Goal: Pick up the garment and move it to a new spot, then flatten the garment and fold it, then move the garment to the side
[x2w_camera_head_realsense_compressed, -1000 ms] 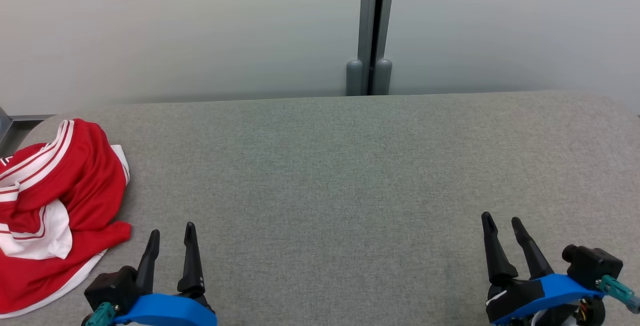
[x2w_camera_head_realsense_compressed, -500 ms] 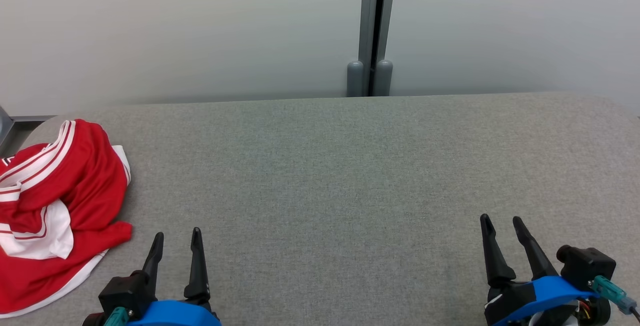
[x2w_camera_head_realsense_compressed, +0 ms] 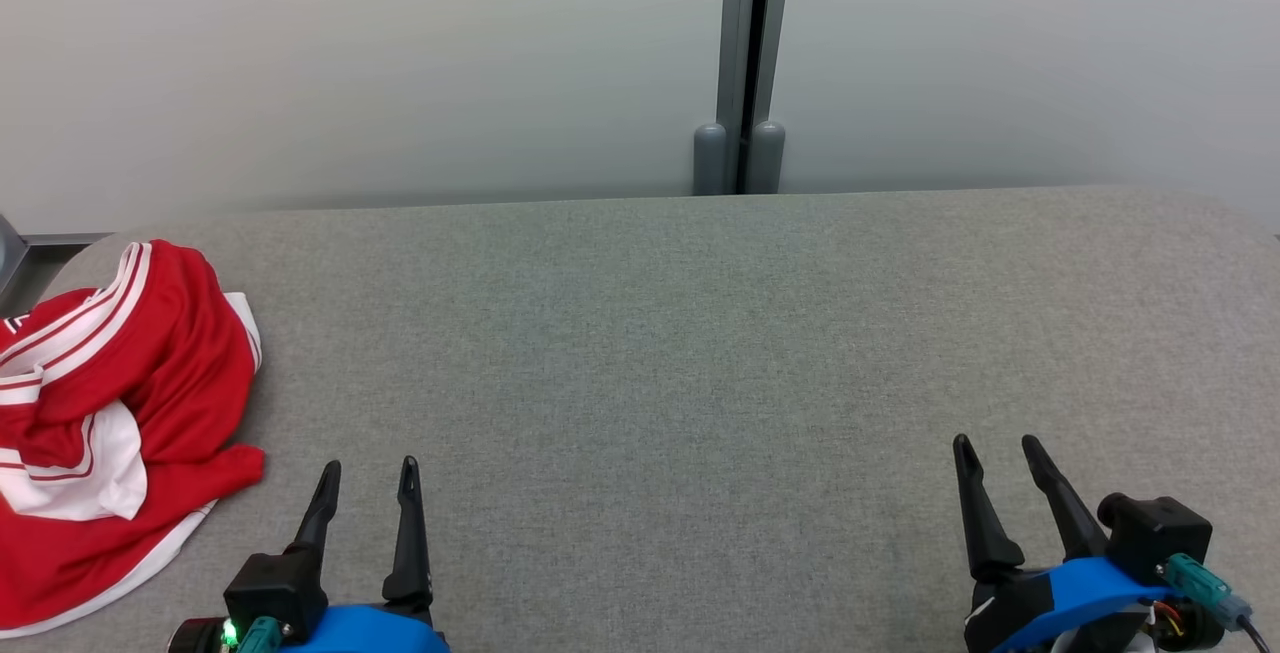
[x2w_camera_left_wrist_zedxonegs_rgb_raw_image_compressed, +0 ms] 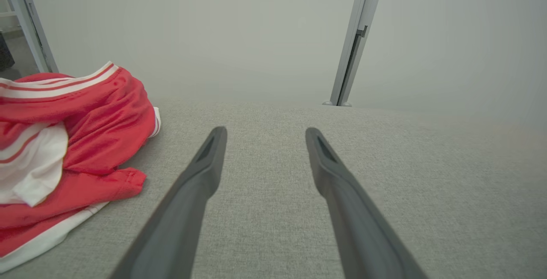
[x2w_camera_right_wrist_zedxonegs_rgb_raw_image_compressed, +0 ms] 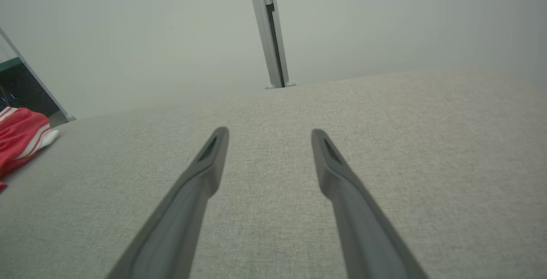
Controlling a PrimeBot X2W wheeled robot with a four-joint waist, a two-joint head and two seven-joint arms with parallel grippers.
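One crumpled red-and-white striped garment [x2w_camera_head_realsense_compressed: 110, 413] lies heaped at the left end of the grey fabric-covered table [x2w_camera_head_realsense_compressed: 700, 353], just left of the left gripper [x2w_camera_head_realsense_compressed: 369, 466] and clear of it. The two grippers, left and right gripper [x2w_camera_head_realsense_compressed: 996, 443], sit well apart at the near edge, each with jaws spread wide and holding nothing. Behind the table, pale wall panels [x2w_camera_head_realsense_compressed: 350, 63] meet at one grey upright post [x2w_camera_head_realsense_compressed: 745, 63].

Head looks down; low wrist views face forward, sharing the garment [x2w_camera_left_wrist_zedxonegs_rgb_raw_image_compressed: 102, 121].
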